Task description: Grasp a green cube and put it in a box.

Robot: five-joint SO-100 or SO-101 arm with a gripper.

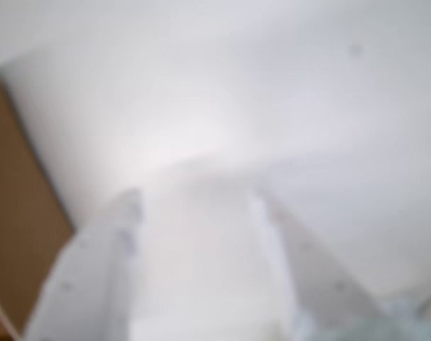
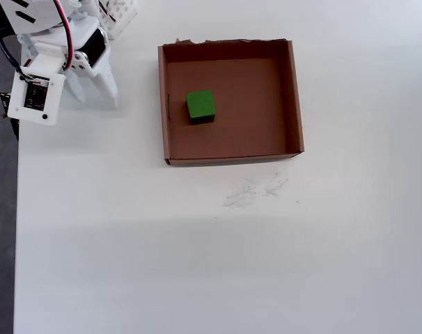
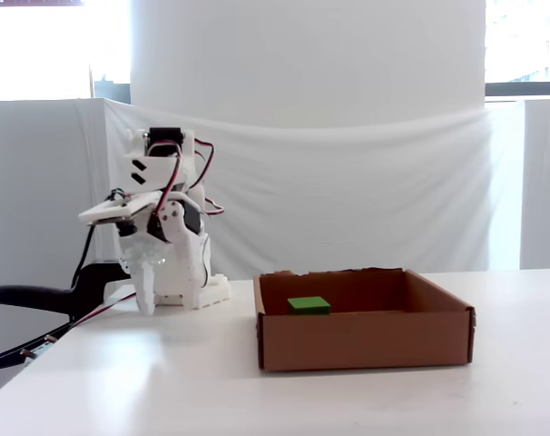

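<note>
in the overhead view the tool (image 2: pixel 96 94) hangs at the worktop's (image 2: pixel 197 264) top-left corner — fingers spread, holding nothing, pointing down at bare surface. to its right, well apart, the box (image 2: pixel 297 104) sits near the top edge; the green cube (image 2: pixel 200 105) rests inside, toward the box's left wall.

Green cube (image 2: pixel 200 106) inside box (image 2: pixel 295 97) — gripper (image 2: pixel 95 94) well apart.
</note>
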